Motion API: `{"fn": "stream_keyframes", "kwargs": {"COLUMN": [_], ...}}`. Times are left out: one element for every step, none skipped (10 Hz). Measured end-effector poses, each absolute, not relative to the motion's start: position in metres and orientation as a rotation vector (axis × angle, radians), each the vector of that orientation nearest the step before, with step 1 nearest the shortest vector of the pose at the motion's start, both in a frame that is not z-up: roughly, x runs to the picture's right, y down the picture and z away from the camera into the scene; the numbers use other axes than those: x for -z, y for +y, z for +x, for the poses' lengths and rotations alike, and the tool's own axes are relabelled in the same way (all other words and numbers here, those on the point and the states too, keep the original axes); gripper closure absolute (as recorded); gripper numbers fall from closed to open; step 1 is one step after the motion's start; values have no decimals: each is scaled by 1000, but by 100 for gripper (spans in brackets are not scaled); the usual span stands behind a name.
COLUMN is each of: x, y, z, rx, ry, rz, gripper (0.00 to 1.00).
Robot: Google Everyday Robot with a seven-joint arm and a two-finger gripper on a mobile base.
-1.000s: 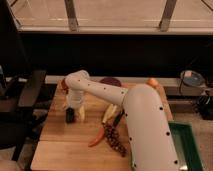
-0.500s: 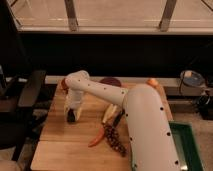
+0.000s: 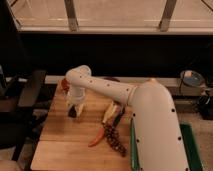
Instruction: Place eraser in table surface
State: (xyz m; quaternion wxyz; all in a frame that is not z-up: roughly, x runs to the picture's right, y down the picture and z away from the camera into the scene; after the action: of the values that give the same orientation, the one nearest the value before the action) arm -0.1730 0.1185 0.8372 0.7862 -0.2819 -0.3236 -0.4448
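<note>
My white arm reaches left across the wooden table surface (image 3: 65, 137). The gripper (image 3: 74, 111) points down at the far left part of the tabletop. A small dark eraser (image 3: 73, 113) sits at the gripper's tip, just above the wood.
A red chili-like item (image 3: 96, 140), a dark beaded cluster (image 3: 114, 140) and a yellowish item (image 3: 110, 113) lie mid-table. A green tray (image 3: 192, 147) stands at the right. A dark bowl (image 3: 111, 80) sits behind the arm. A black chair (image 3: 25, 97) stands at the left.
The gripper with the dark eraser has risen a little over the left part of the table.
</note>
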Motion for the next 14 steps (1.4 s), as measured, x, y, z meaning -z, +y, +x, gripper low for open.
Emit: {"fn": "stream_keyframes", "kwargs": {"x": [-831, -822, -810, -801, -795, -791, -789, -790, -795, -803, -811, -821, -834, -841], "y": [107, 90, 67, 52, 39, 33, 32, 34, 42, 53, 64, 78, 98, 109], "z": [-167, -157, -145, -136, -125, -119, -117, -118, -117, -116, -118, -120, -124, -125], "rx": [948, 931, 909, 891, 872, 859, 848, 842, 825, 809, 797, 782, 760, 746], "ry": [-673, -642, -608, -586, -568, -560, -560, -565, -576, -590, -606, -629, -657, -674], "rz": [-585, -553, -506, -472, -442, -436, -442, -449, -466, -480, -494, -512, -543, -565], "gripper": [100, 100, 100, 100, 100, 100, 100, 100, 100, 100, 100, 100, 100, 98]}}
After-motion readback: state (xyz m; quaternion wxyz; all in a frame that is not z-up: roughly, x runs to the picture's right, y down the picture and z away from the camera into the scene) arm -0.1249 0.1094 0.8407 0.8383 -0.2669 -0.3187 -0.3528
